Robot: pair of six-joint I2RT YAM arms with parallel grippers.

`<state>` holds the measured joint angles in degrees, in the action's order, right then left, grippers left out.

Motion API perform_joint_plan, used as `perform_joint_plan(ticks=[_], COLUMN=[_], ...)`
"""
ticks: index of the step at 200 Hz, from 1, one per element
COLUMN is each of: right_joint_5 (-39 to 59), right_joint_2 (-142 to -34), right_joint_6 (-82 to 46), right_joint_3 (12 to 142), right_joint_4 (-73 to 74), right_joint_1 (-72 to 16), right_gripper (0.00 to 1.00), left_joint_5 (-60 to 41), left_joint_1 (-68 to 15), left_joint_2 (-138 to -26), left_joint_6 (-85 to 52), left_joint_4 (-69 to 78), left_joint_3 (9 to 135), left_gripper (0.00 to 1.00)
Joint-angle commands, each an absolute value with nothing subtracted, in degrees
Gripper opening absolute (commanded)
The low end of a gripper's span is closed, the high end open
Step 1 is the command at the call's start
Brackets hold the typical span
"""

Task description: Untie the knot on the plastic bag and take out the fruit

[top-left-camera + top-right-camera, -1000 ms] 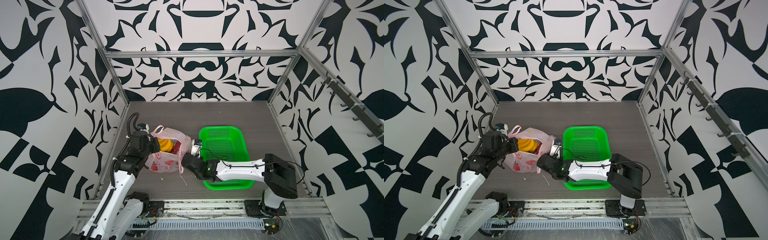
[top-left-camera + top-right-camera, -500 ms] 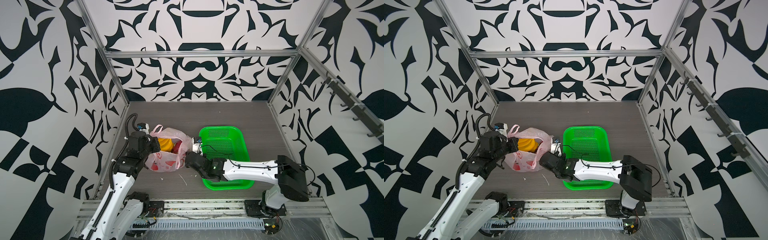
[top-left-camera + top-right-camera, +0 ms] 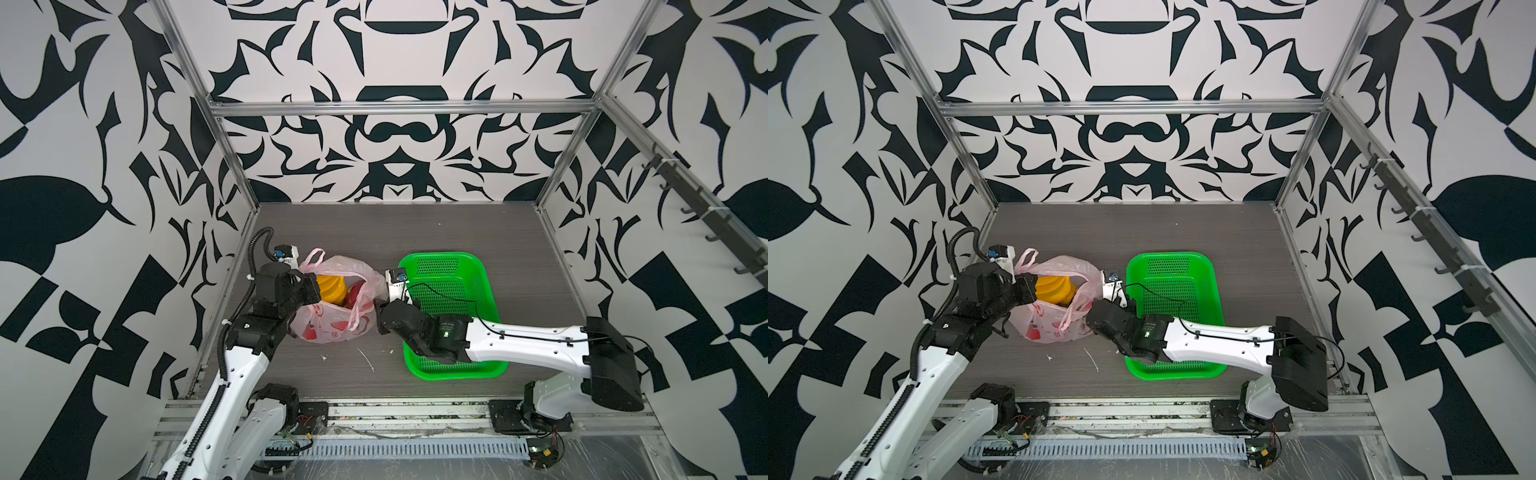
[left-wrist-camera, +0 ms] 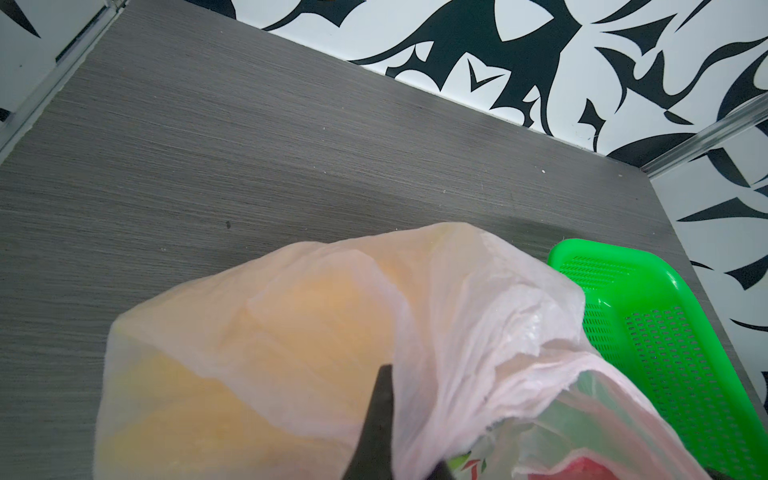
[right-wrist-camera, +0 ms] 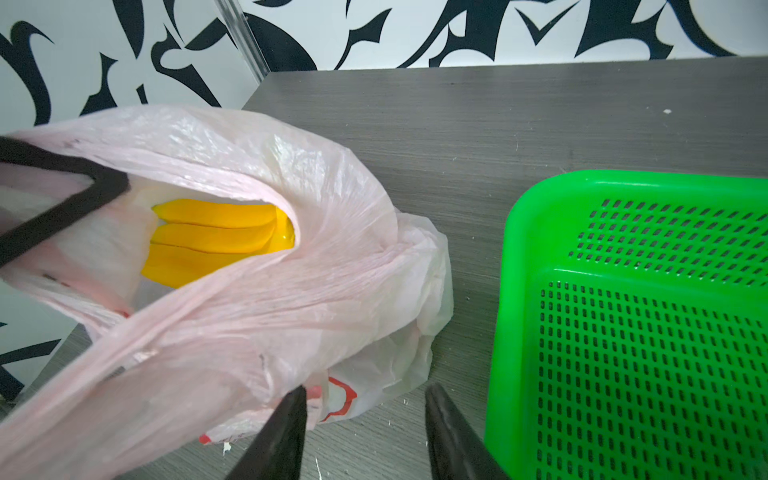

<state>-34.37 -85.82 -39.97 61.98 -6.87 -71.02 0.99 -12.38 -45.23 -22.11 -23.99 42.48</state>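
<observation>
The grey surface (image 3: 395, 232) is closed in by black-and-white patterned walls (image 3: 395, 158) at the left, back and right, and only a strip along its far edge lies open in both top views. All the work is spread from the left to just right of the middle. The plastic bag (image 3: 336, 320) sits close to the left wall, and the green basket (image 3: 440, 254) stands just to its right with only a narrow strip of surface between them. A few white scraps (image 3: 368, 359) lie in front of the bag. The left tool (image 3: 309, 291) is at the bag's left side, closed and pinching the thin pink rim, which holds the mouth stretched open. In the right wrist view its dark fingers (image 5: 62, 187) show with plastic bunched around them. The right tool (image 5: 365, 395) is raised above the strip between bag and basket with its jaws apart. One fingertip is over the bag's lower printed side, the other is over bare surface just beside the basket wall, and nothing is clamped between them. The bag's handle loops are loose and separate: one (image 3: 316, 255) stands up behind the left tool, the other (image 3: 355, 316) hangs down the front. Inside the open mouth lie the yellow bananas (image 5: 216, 237), and in a top view a magenta-red fruit (image 3: 353, 296) lies against them. The basket's perforated floor shows plain green wherever the right arm (image 3: 519, 345), which reaches across its near end, does not cover it.
</observation>
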Motion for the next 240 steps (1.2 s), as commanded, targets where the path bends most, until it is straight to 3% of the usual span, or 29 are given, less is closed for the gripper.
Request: perform_joint_plan(ticks=[1,70,140,195,240], right_joint_5=[-36.02,-32.41,-24.52,-19.5,-19.59], right_joint_2=[-83.03,-86.03,-101.56,-106.64,-106.62], right_joint_6=[-34.56,-19.61,-10.14,-10.85,-14.52], right_joint_3=[66.11,82.3,101.11,101.27,94.03], right_joint_4=[-8.03,-13.18,-16.56,-16.15,-13.51], right_joint_1=[-71.37,-71.28,-70.87,-68.22,-67.68], right_gripper=[0.5,0.53,0.41,0.32,0.29], left_joint_5=[-0.16,-1.24,-1.86,-1.23,-0.18], left_joint_1=[-12.23,-12.21,-12.26,-12.27,-12.27], left_joint_2=[-44.13,-42.83,-43.07,-42.98,-42.56], left_joint_6=[-21.59,-21.92,-23.15,-22.94,-22.58], left_joint_4=[-22.15,-21.71,-20.13,-19.94,-20.21], left_joint_3=[41.58,40.95,39.54,39.54,39.75], left_gripper=[0.0,0.0,0.0,0.0,0.0])
